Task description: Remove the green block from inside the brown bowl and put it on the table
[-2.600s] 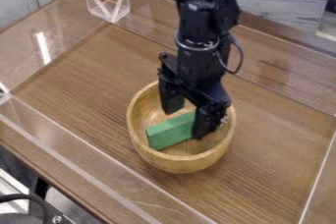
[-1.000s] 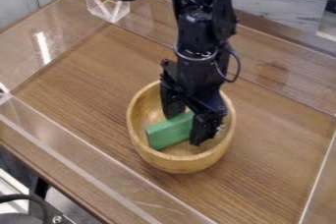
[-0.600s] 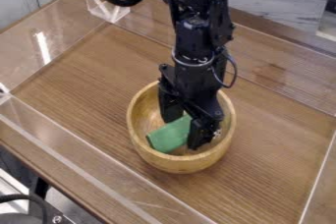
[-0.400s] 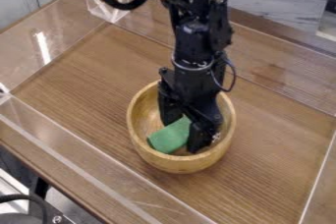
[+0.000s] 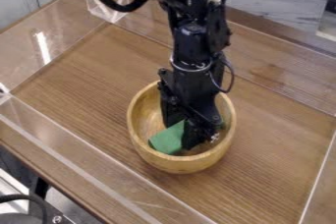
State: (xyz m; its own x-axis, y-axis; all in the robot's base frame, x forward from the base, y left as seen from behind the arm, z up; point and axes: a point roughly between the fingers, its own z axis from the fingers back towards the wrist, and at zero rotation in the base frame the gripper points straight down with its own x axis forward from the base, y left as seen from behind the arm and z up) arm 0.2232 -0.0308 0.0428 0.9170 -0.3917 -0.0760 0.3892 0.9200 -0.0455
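The black pincer (image 5: 188,133) points straight down into the round, shallow, light-brown wooden bowl (image 5: 147,140), and its jaws stand drawn together at the bottom of the bowl, on the small flat bright-green block (image 5: 168,138). The fingers straddle the block's upper right end and appear clamped on it, though the arm's dark body hides the contact itself, so a firm hold is a reading rather than something plainly shown.

As for progress, the task looks to be at its grasping step. The reach into the bowl is done and the closing on the block seems done. Nothing of the removal has happened yet: the block lies wholly inside the bowl, low against its floor, directly under and just to the lower left of the pincer tips. Left to do are the lift clear of the thick rim, the carry sideways, and the set-down on the brown wood-grain bench (image 5: 92,71), which lies bare on all sides of the pincer beyond the bowl.

The block itself is a solid, even green bar with crisp edges, lying tilted along the bowl's curve, its lower left half in plain sight and the rest covered by the fingers.
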